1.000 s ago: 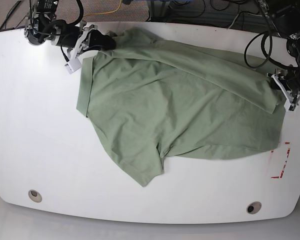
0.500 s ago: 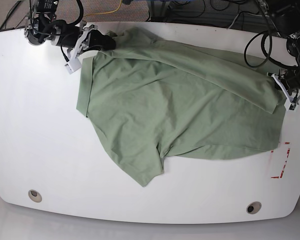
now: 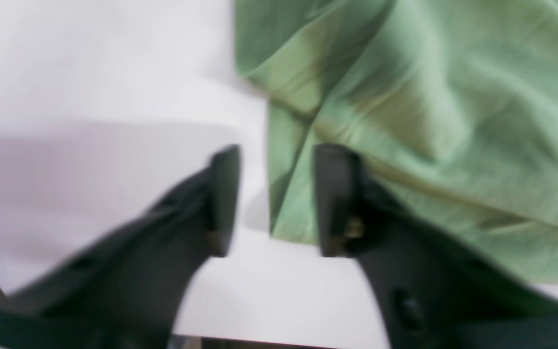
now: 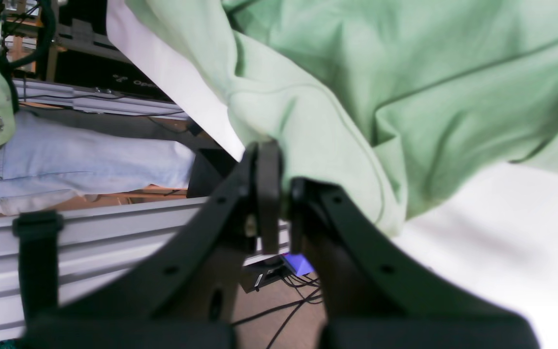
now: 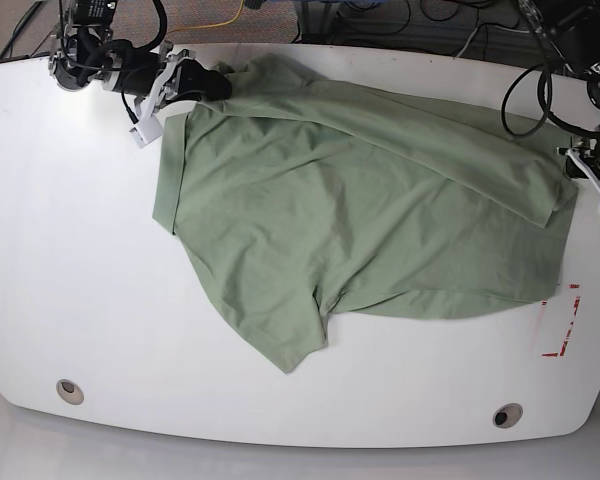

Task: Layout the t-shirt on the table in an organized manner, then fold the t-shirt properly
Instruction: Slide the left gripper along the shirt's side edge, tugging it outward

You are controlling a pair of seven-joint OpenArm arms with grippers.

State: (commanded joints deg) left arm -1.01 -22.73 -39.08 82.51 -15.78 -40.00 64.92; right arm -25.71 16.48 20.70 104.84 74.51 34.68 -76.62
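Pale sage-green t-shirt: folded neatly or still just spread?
Spread, not neatly folded: the pale sage-green t-shirt lies rumpled across the glossy white table, one long crease doubling its upper edge.

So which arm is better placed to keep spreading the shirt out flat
Right, probably. The right gripper is shut on the t-shirt at its far corner, ready to pull. The left gripper is open, only straddling the edge.

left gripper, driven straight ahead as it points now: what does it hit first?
Probably the folded edge of the pale sage-green soft fabric t-shirt, lying between the open left gripper jaws above the glossy white table; depth unclear.
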